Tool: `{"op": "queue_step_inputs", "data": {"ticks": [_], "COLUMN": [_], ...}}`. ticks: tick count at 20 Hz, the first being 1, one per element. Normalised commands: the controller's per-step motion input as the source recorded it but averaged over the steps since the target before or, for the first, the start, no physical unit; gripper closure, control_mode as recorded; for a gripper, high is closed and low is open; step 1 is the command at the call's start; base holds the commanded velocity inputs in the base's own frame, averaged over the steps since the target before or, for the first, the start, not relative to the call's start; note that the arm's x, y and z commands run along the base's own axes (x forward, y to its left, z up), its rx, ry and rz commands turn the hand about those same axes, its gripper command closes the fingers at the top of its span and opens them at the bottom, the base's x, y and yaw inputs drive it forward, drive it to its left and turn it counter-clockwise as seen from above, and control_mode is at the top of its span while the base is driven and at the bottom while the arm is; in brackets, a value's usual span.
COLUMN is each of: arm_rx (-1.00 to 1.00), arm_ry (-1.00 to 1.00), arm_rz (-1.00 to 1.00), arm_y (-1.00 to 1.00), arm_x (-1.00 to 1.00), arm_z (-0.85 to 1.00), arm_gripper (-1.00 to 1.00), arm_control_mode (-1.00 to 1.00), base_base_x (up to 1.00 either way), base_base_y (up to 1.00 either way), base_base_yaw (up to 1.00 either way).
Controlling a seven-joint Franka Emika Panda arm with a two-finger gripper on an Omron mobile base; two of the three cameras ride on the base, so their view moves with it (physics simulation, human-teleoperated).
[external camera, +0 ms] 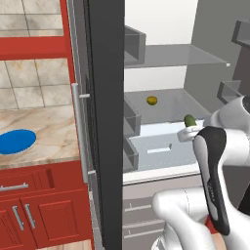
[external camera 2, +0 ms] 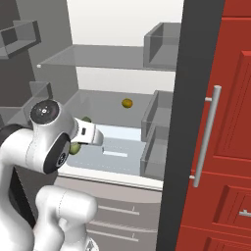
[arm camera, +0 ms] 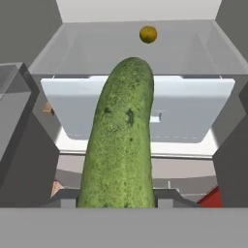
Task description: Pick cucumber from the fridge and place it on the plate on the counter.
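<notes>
While the hand [arm camera: 116, 203] grips the cucumber [arm camera: 121, 140] by one end just outside the fridge [external camera: 105, 122], above its pale drawer [arm camera: 145, 111], the long overhang could knock the open door on the way to the plate [external camera: 17, 141] on the table [external camera: 49, 127].

The arm [external camera: 229, 146] is showing smooth, glossy white shells with rounded, bulbous links. A long black band is running down one link, carrying faint pale lettering too small to read. A round dark cap with small dots is topping a joint [external camera 2: 45, 112].
</notes>
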Motion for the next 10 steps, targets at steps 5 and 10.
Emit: {"op": "queue_step_inputs", "data": {"ticks": [5, 10], "arm_rx": [0.00, 0.00], "arm_ry": [0.00, 0.00], "arm_rz": [-0.05, 0.00], "arm_y": [0.00, 0.00], "arm_x": [-0.34, 0.00], "arm_z": [0.00, 0.00], "arm_gripper": [1.00, 1.00], "arm_control_mode": [-1.00, 1.00], "base_base_x": [0.00, -0.84], "base_base_y": [0.00, 0.00], "base_base_yaw": [0.00, -0.10]}}
